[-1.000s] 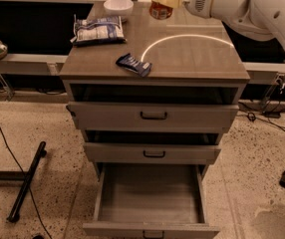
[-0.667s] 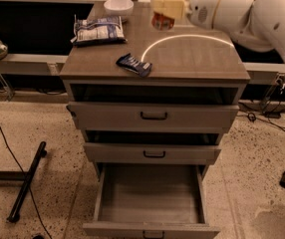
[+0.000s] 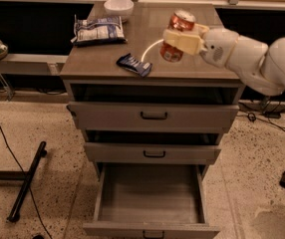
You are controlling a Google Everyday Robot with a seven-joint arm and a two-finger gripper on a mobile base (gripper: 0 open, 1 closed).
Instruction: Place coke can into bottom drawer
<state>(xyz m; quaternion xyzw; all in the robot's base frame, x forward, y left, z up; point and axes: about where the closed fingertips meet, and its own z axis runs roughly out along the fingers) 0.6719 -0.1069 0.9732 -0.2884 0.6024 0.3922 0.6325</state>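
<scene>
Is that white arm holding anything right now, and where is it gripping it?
Yes. Its hand grips the coke can around the middle, above the right side of the cabinet top.

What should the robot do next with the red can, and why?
Probably it should carry the coke can forward past the front edge of the cabinet top, then lower it. The hand grips the can just above that top, while the bottom drawer stands pulled open well below and nearer the camera.

Glossy metal coke can (image 3: 183, 21) in matt plastic gripper (image 3: 180, 40) above wood-grain cabinet (image 3: 102, 63).
</scene>
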